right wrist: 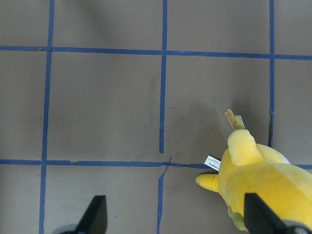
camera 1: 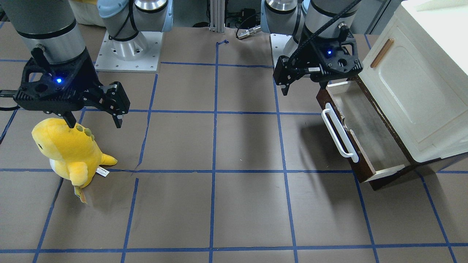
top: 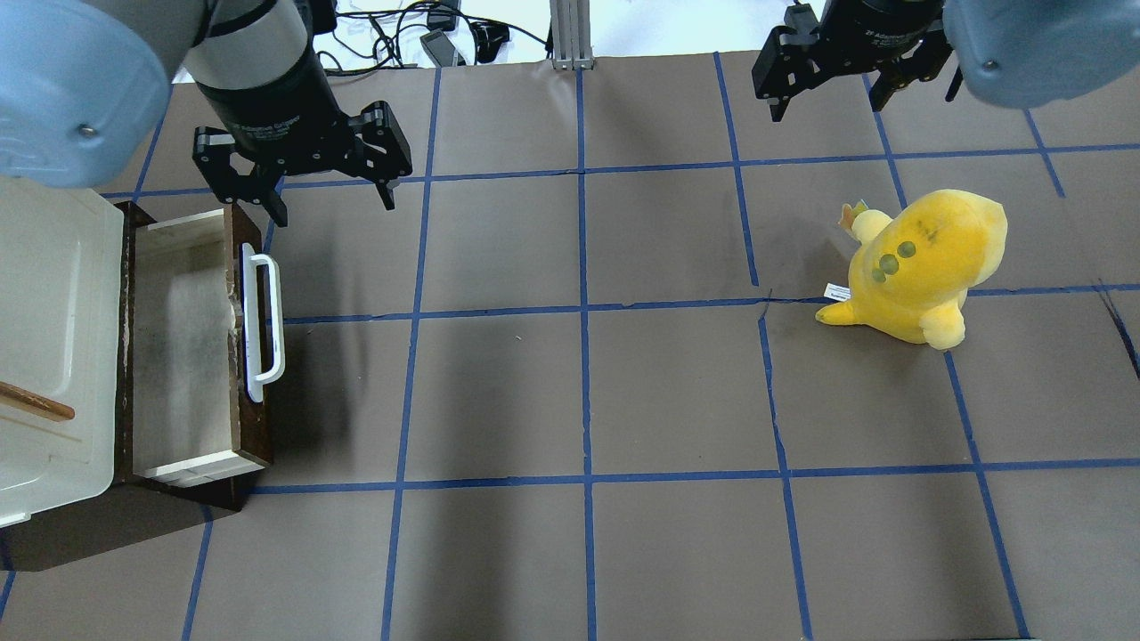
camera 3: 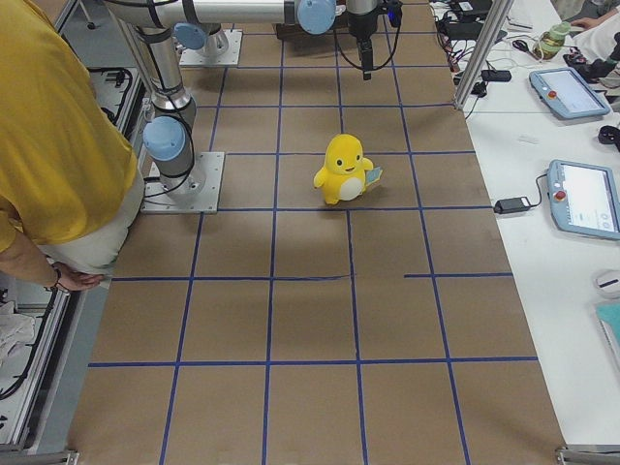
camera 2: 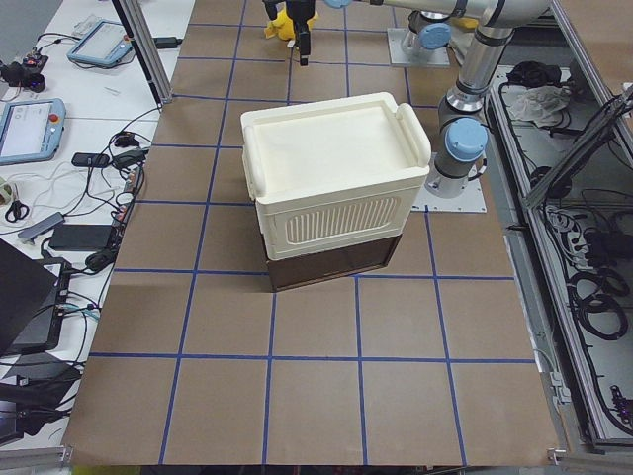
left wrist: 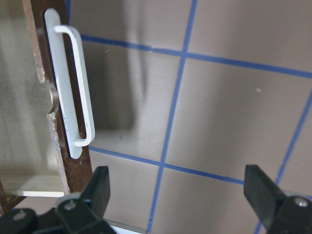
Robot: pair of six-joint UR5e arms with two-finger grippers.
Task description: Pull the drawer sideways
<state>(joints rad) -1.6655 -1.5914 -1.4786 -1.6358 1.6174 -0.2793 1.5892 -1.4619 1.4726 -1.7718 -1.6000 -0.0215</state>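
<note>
The drawer (top: 183, 338) stands pulled out of the cabinet's base at the table's left, showing its pale inner sides and worn base. Its dark brown front carries a long white bar handle (top: 264, 325). It also shows in the front-facing view (camera 1: 367, 137) and the left wrist view (left wrist: 29, 97). My left gripper (top: 331, 200) is open and empty, hovering beyond the drawer's far end, apart from the handle (left wrist: 73, 97). My right gripper (top: 824, 102) is open and empty at the far right, above the table.
A cream-white cabinet (top: 53, 294) with a small wooden door handle sits above the drawer. A yellow plush toy (top: 922, 267) stands on the right, near my right gripper (camera 1: 94, 120). A person in a yellow shirt (camera 3: 48, 126) stands beside the robot's base.
</note>
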